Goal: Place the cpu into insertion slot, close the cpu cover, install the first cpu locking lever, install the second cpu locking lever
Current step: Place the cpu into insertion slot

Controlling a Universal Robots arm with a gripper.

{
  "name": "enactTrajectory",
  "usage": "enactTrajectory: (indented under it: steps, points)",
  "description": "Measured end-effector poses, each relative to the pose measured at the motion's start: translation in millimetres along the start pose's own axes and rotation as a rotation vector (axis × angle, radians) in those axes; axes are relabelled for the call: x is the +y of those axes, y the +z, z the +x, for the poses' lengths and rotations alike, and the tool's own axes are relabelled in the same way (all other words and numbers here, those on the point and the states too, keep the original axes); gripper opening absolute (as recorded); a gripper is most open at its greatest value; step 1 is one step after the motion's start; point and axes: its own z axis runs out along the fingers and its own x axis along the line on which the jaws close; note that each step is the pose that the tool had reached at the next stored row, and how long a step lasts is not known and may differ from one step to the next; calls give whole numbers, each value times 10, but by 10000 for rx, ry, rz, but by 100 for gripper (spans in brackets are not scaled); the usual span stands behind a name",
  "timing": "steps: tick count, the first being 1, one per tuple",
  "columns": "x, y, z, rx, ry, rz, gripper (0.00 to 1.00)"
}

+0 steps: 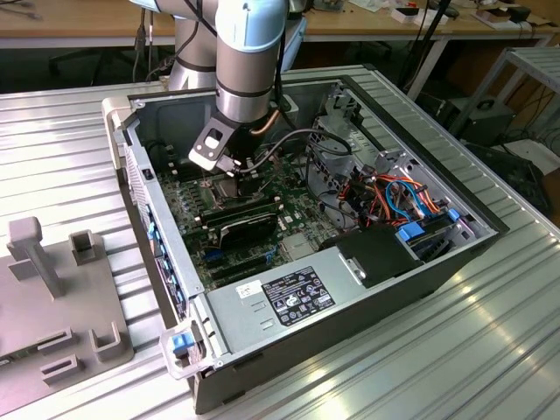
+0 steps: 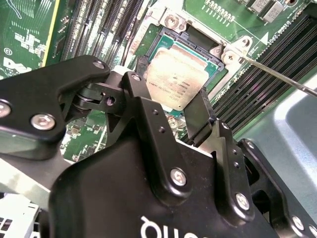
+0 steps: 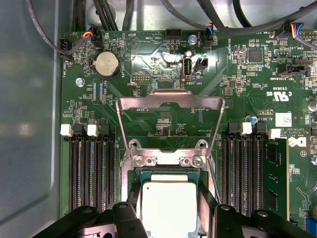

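A ribbed silver metal surface spreads out on every side of the pincer. Its grooves catch harsh, uneven light, brightest well away from the pincer toward the exterior view's right. Far behind the pincer a long wooden desk crosses the room, with dark floor in shadow beneath it and black cables hanging from its edge. Past the surface, to the exterior view's right of the pincer, stands a grey metal rack.
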Motion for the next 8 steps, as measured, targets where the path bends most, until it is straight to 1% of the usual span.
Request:
enactTrajectory:
  steps: [8]
  points:
    - [0, 0, 0, -5, 18, 0, 55]
